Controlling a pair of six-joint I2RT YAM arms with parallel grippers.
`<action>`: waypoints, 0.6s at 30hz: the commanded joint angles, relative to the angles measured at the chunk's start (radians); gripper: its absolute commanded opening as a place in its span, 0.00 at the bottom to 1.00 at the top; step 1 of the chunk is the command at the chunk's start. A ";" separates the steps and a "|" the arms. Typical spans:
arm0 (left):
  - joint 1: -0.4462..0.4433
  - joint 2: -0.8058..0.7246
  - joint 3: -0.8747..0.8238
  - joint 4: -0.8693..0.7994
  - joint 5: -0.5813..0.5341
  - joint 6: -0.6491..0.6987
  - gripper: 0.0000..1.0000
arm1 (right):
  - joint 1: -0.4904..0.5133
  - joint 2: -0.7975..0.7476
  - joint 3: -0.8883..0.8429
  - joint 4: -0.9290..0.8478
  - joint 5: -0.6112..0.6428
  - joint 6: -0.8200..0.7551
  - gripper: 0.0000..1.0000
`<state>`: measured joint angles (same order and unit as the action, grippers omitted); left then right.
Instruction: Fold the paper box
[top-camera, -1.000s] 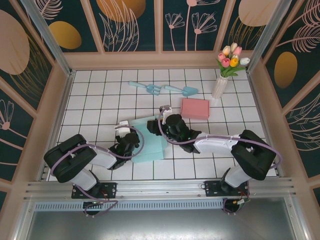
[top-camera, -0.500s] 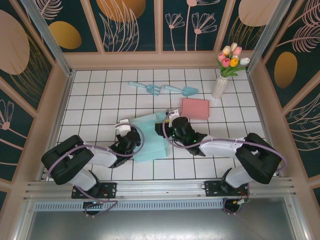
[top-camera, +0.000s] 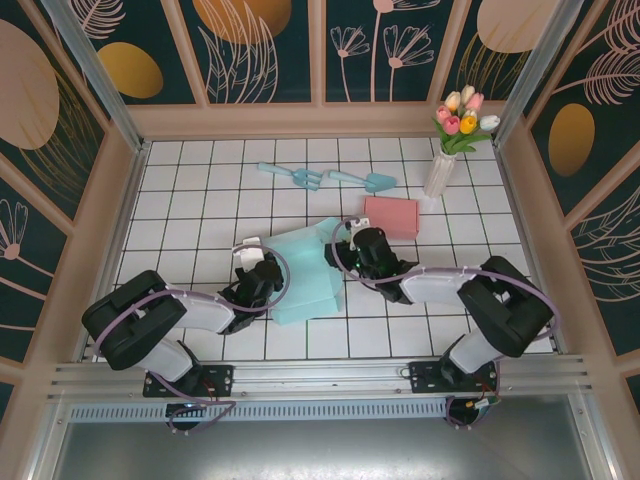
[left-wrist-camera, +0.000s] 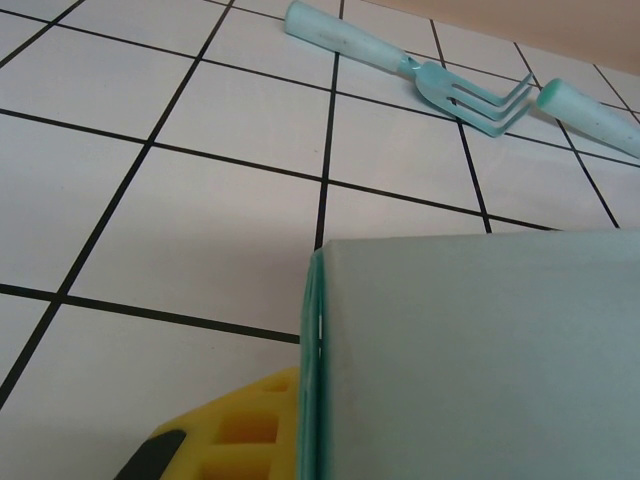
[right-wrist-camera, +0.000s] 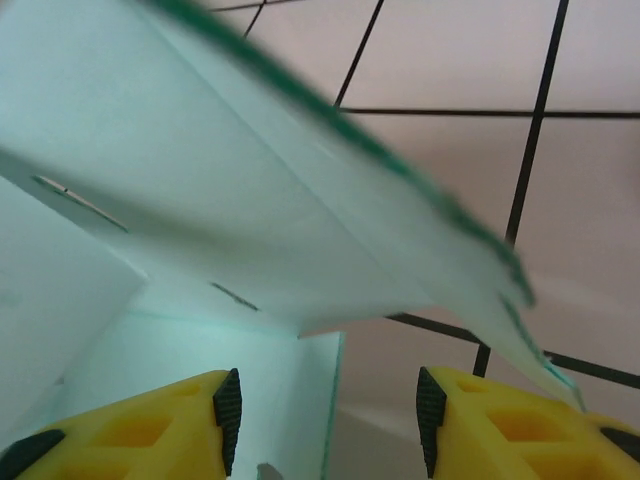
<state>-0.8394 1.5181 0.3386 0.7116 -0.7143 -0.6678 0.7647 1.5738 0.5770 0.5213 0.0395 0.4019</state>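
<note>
Fork (top-camera: 290, 175) and trowel (top-camera: 362, 181) behind paper box (top-camera: 305, 270)

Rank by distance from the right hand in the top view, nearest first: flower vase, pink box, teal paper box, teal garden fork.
1. Teal paper box: right at the right hand, on its left.
2. Pink box: just beyond the hand, to the right.
3. Teal garden fork: farther back, to the left.
4. Flower vase: back right corner.

One paper box (top-camera: 305, 280), one pink box (top-camera: 391, 216), one fork (top-camera: 297, 177), one trowel (top-camera: 365, 181), one vase (top-camera: 438, 172)
</note>
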 joint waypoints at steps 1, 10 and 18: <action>-0.004 -0.019 0.020 -0.009 0.009 -0.021 0.00 | -0.004 0.031 0.011 0.110 -0.102 0.022 0.51; -0.004 0.025 0.035 -0.003 0.016 -0.027 0.00 | 0.102 0.056 0.063 0.114 -0.064 -0.083 0.47; -0.004 0.022 0.034 0.006 0.022 -0.015 0.00 | 0.116 0.062 0.069 0.097 -0.044 -0.071 0.46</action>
<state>-0.8394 1.5440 0.3542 0.7017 -0.7071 -0.6785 0.8749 1.6485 0.6434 0.5957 -0.0196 0.3481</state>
